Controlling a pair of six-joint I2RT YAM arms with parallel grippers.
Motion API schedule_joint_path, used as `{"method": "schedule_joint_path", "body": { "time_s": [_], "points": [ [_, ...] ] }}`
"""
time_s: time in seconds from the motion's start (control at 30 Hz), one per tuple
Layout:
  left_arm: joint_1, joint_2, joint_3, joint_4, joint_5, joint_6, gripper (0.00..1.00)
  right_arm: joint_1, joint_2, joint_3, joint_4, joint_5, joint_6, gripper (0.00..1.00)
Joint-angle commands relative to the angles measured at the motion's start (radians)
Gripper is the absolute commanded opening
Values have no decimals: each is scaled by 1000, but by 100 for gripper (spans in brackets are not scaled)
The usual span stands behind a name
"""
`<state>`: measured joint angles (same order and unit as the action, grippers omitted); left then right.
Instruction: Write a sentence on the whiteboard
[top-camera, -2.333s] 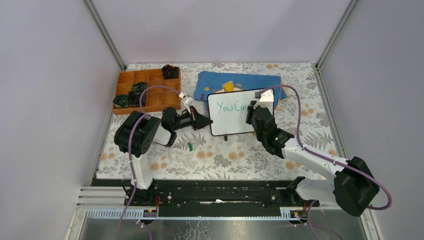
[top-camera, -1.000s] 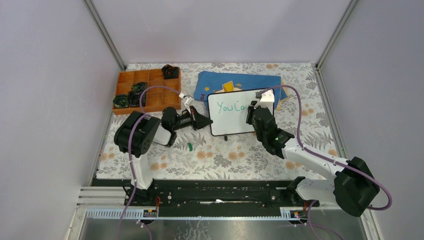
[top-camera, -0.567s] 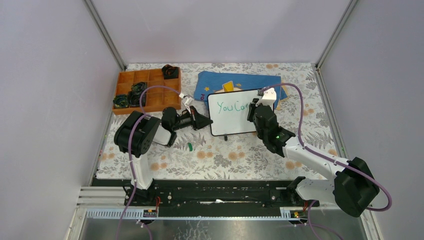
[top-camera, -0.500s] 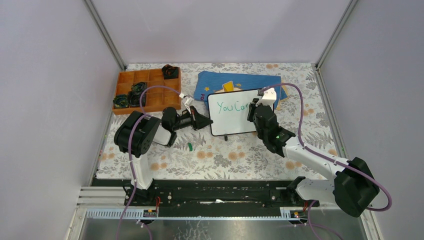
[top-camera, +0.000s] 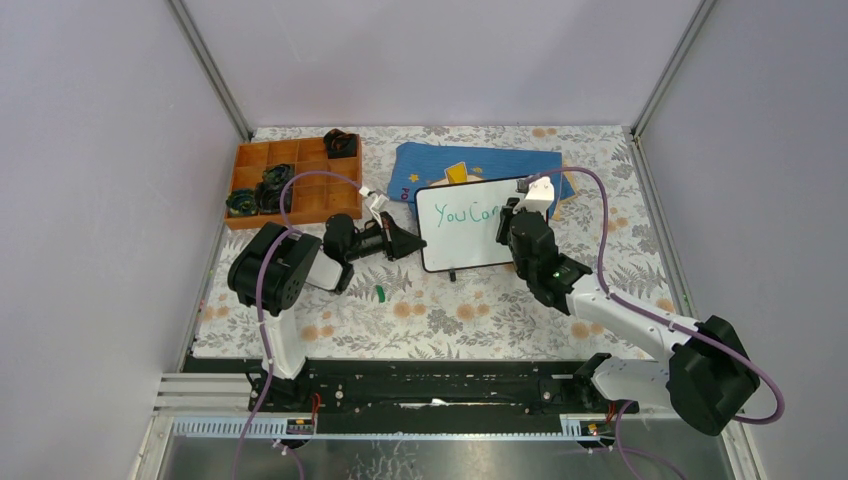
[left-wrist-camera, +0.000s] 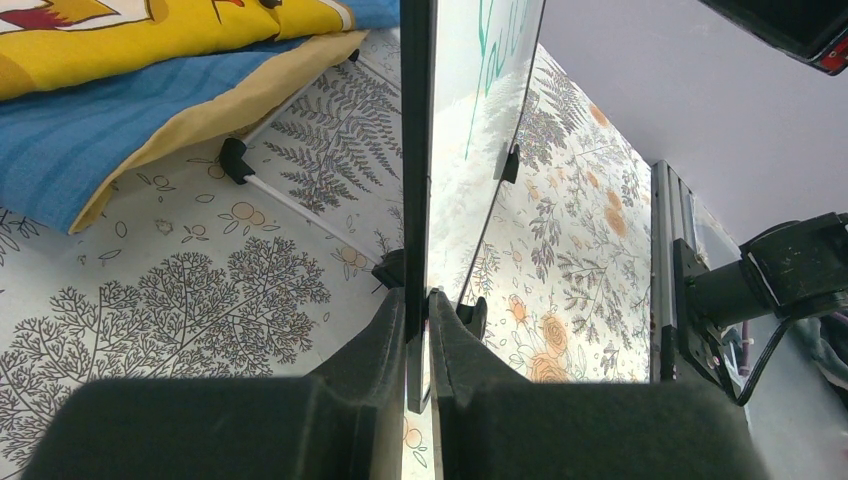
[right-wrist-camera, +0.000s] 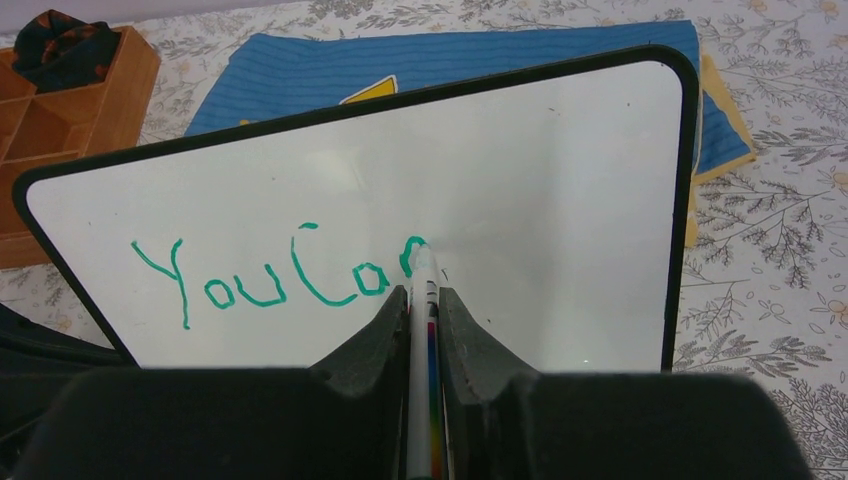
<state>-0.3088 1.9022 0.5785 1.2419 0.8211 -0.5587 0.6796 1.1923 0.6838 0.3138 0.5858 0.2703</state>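
Floral table: whiteboard at 12 o'clock, edge clamped by left gripper; right gripper clenches marker. Press your tip lightly, stroking toward 3 o'clock.

The whiteboard is a small rectangular board with a glossy white face, a thin black rim and rounded corners. It sits near the middle of the surface, toward the far side, propped on small black feet so that it leans back, its face turned up and toward the near edge. From above it sits slightly askew, its right end a little farther away than its left. The sentence is unfinished: green handwritten letters read "You Ca", followed by the first stroke of another letter. They run in one line across the upper left part of the face, rising slightly to the right.
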Motion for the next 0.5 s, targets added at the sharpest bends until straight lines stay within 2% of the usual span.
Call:
{"method": "schedule_joint_path", "body": {
  "time_s": [0.0,0.47],
  "points": [
    [-23,10,-9,-117,-4,47,0,-11,-23,-8,-18,20,14,0],
    [-23,8,-9,-121,-5,48,0,-11,-33,-26,-43,-4,31,0]
  ]
}}
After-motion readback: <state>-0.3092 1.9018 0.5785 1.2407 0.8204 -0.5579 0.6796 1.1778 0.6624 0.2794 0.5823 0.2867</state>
